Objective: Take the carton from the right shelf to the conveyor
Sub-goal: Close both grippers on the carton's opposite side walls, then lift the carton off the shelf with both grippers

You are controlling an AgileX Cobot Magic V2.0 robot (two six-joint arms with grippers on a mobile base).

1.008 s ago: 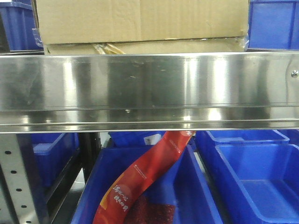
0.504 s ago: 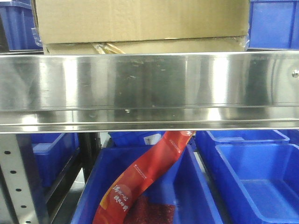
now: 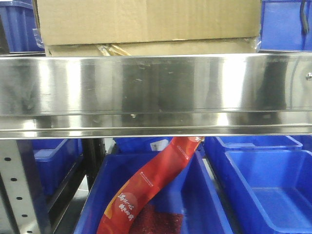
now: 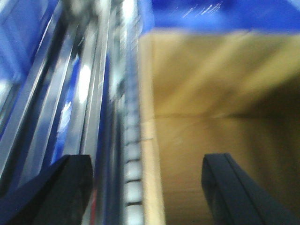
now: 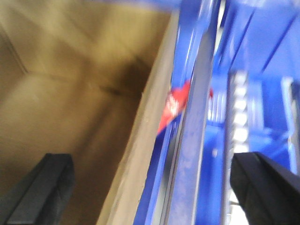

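A brown cardboard carton (image 3: 146, 22) sits above the wide steel rail (image 3: 156, 92), filling the top of the front view. In the left wrist view my left gripper (image 4: 147, 192) is open, its dark fingers (image 4: 70, 187) on either side of the carton's (image 4: 211, 93) left wall edge, one inside the box and one outside by a roller track (image 4: 131, 154). In the right wrist view my right gripper (image 5: 154, 192) is open and straddles the carton's (image 5: 70, 93) right wall edge, with one finger (image 5: 47, 187) inside. Both wrist views are blurred.
Blue bins stand beside the carton at upper left (image 3: 17, 24) and upper right (image 3: 285, 24). Below the rail are more blue bins (image 3: 268, 185), one holding a red snack packet (image 3: 146, 185). A perforated shelf post (image 3: 14, 185) stands at lower left. A dark part (image 3: 304, 17) shows at the top right.
The carton has shifted slightly against the rail. A dark part has come into view at the top right of the front view.
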